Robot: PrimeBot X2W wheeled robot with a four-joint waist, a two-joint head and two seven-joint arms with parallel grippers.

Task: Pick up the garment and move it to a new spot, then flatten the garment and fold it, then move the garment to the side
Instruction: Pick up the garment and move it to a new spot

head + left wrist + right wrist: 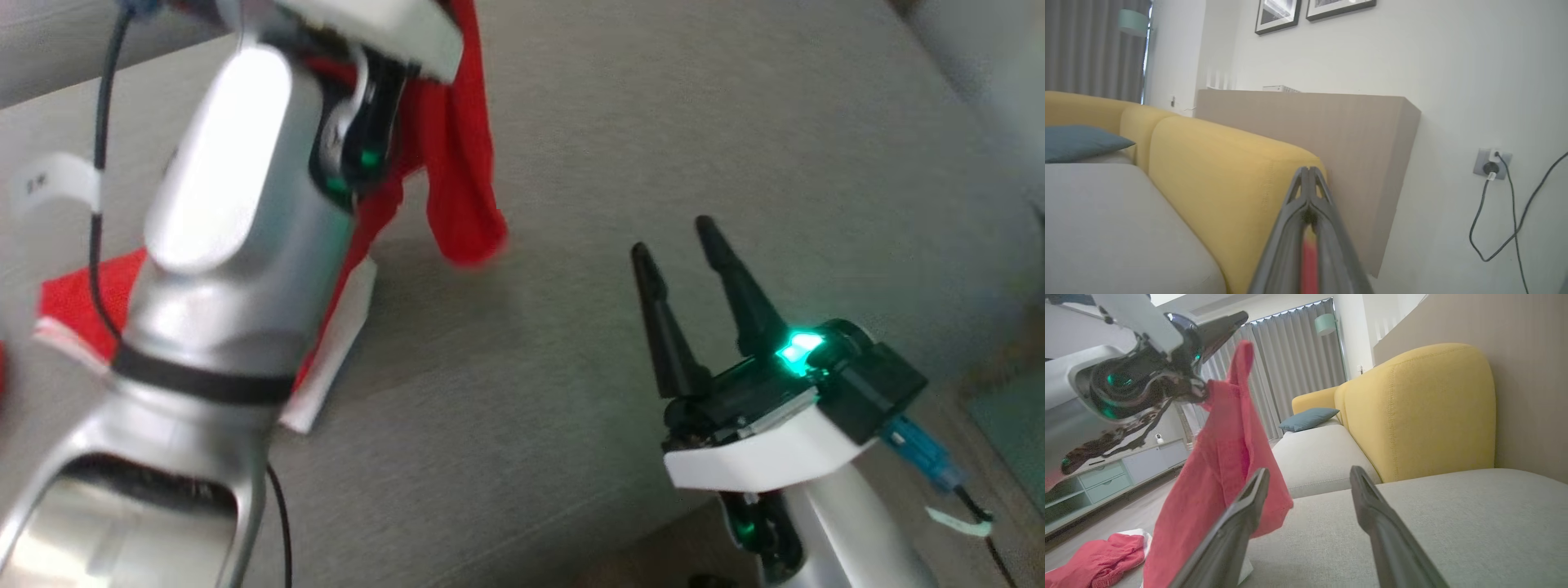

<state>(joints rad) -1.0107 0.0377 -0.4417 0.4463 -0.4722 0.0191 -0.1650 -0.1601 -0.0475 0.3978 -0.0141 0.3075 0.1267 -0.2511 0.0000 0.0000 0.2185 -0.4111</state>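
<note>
The red garment (457, 155) hangs in the air from my left gripper (1237, 318), which is raised high and shut on it. A red sliver of cloth shows between the closed fingers (1327, 228) in the left wrist view. The garment's lower end, red with a white edge (326, 359), still rests on the grey sofa seat (653, 122) behind my left forearm. My right gripper (678, 237) stands open to the right of the hanging cloth, low over the seat, with nothing between its fingers (1372, 506).
A yellow sofa backrest (1421, 408) rises behind the grey seat, with a teal cushion (1308, 418) further along. Another heap of red cloth (1098, 559) lies low on the left. A wall socket with cables (1490, 167) is on the wall.
</note>
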